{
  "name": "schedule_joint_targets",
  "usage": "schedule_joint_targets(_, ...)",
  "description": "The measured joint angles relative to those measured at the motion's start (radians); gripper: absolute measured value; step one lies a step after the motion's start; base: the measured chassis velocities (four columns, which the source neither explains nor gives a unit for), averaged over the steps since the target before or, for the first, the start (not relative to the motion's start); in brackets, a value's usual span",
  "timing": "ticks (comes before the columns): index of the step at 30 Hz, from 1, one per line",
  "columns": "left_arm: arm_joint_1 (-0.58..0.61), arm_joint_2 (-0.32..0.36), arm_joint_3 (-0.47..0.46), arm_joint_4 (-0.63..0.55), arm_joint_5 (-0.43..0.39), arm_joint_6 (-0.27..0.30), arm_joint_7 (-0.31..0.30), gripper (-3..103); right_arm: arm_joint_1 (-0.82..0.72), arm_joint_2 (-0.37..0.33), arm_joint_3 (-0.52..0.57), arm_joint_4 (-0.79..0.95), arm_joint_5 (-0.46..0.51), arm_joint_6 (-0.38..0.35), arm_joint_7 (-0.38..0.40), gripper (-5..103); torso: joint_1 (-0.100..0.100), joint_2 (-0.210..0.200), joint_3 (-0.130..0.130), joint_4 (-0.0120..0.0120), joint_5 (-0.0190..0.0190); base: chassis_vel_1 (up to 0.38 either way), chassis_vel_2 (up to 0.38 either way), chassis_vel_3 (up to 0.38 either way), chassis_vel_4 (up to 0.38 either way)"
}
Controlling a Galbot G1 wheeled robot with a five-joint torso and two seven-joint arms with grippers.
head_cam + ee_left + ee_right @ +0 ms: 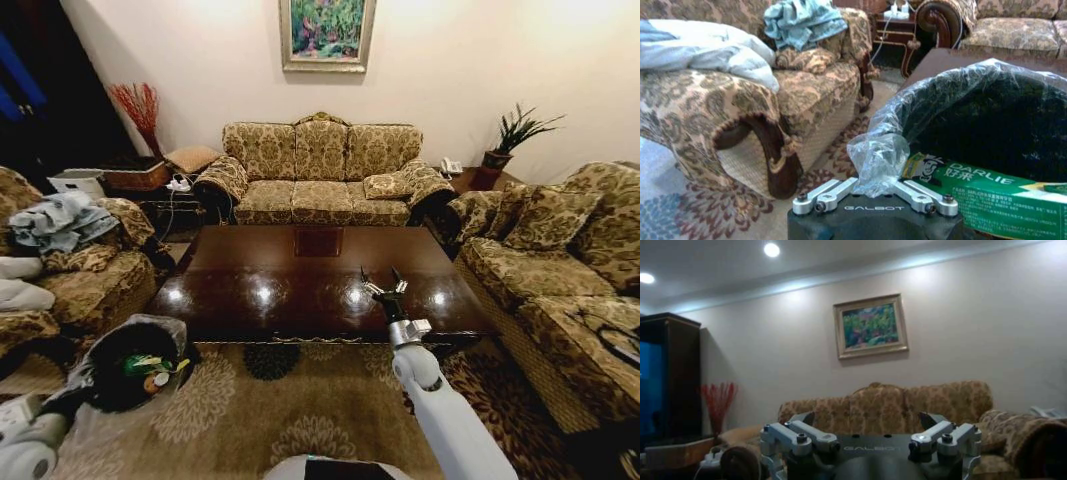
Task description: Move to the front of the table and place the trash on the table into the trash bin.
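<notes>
The table is dark glossy wood and stands straight ahead on the rug. The trash bin, black with a crinkly clear bag, is held above the floor off the table's front left corner. Inside it lie a green box printed DARLIE and small bits of trash. My left gripper sits at the bin's rim, shut on a bunch of the clear bag. My right gripper hovers open above the table's front edge, fingers spread and holding nothing.
A patterned sofa stands behind the table. An armchair with clothes on it is at the left, close to the bin, and another sofa is at the right. A floral rug lies before the table.
</notes>
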Motion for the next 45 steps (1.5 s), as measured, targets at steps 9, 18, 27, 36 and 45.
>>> schedule_joint_targets(9, -0.032, -0.017, 0.094, 0.076, 0.06, 0.002, 0.028, 0, -0.006, 0.017, 0.03, -0.007, -0.008, 0.011, -0.012, 100, 0.002, -0.001, 0.001, 0.0005, -0.001, 0.0, 0.0, 0.0, 0.0)
schedule_joint_targets(18, -0.16, -0.048, 0.251, 0.214, 0.148, -0.007, 0.03, 0, -0.025, 0.012, 0.023, 0.028, -0.035, 0.007, -0.013, 100, 0.002, -0.001, 0.001, 0.0001, -0.0005, 0.049, -0.052, -0.059, 0.061)
schedule_joint_targets(27, -0.216, -0.042, 0.319, 0.354, 0.189, -0.061, 0.047, 0, -0.043, 0.022, 0.033, 0.047, -0.058, 0.032, -0.007, 100, -0.001, 0.0, 0.0, 0.0007, -0.0007, 0.19, -0.184, -0.187, 0.201)
schedule_joint_targets(36, -0.521, -0.019, 0.505, 0.843, 0.302, -0.29, 0.136, 0, -0.154, 0.03, 0.08, 0.115, -0.117, 0.065, -0.036, 100, 0.003, -0.001, 0.001, -0.0005, -0.0012, 0.039, -0.031, -0.036, 0.029)
schedule_joint_targets(45, -0.763, -0.061, 0.529, 1.213, 0.396, -0.371, 0.188, 0, -0.186, -0.014, 0.073, 0.155, -0.131, 0.038, -0.019, 100, 0.0, 0.0, 0.0, 0.0008, -0.0002, -0.026, 0.019, 0.017, -0.031)
